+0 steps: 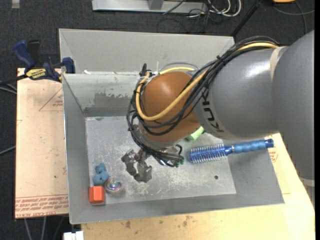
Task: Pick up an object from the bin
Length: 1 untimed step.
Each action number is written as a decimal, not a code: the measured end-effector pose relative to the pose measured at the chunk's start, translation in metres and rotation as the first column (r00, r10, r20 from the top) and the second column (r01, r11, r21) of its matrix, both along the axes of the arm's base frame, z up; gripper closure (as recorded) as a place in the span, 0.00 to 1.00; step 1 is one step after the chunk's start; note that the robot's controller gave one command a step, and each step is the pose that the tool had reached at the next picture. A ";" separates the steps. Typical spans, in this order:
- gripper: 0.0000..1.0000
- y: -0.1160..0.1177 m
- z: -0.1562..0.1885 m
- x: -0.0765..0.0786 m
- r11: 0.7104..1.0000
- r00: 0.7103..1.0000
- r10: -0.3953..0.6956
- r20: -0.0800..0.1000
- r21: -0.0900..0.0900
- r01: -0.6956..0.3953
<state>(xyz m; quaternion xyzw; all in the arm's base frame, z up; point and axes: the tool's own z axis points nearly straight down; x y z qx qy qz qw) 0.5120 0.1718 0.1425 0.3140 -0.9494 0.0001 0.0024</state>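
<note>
The pincer [139, 167] hangs low over a bare, scuffed patch of the grey bin [75, 134], toward 7 o'clock from the bin's middle. Whether it is open or closed I cannot tell, and nothing shows in its grip. Nearest to it, at about 8 o'clock, lies a small round silvery trinket [114, 186]. A little blue piece [101, 173] lies at 9 o'clock, and an orange block [97, 194] sits in the corner just beyond. A blue hairbrush [225, 151] lies well apart at 3 o'clock.

As I judge it, a descent here would meet only metal. A good pick means shifting toward 8 o'clock first, centring over one item and straddling it before closing. The block looks the surest hold with its flat sides, though it sits near the wall. The round trinket may roll or squirt away.
</note>
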 end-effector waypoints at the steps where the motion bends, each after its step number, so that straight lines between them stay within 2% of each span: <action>1: 0.00 0.002 0.002 0.001 1.000 1.000 0.001 0.004 0.003 -0.001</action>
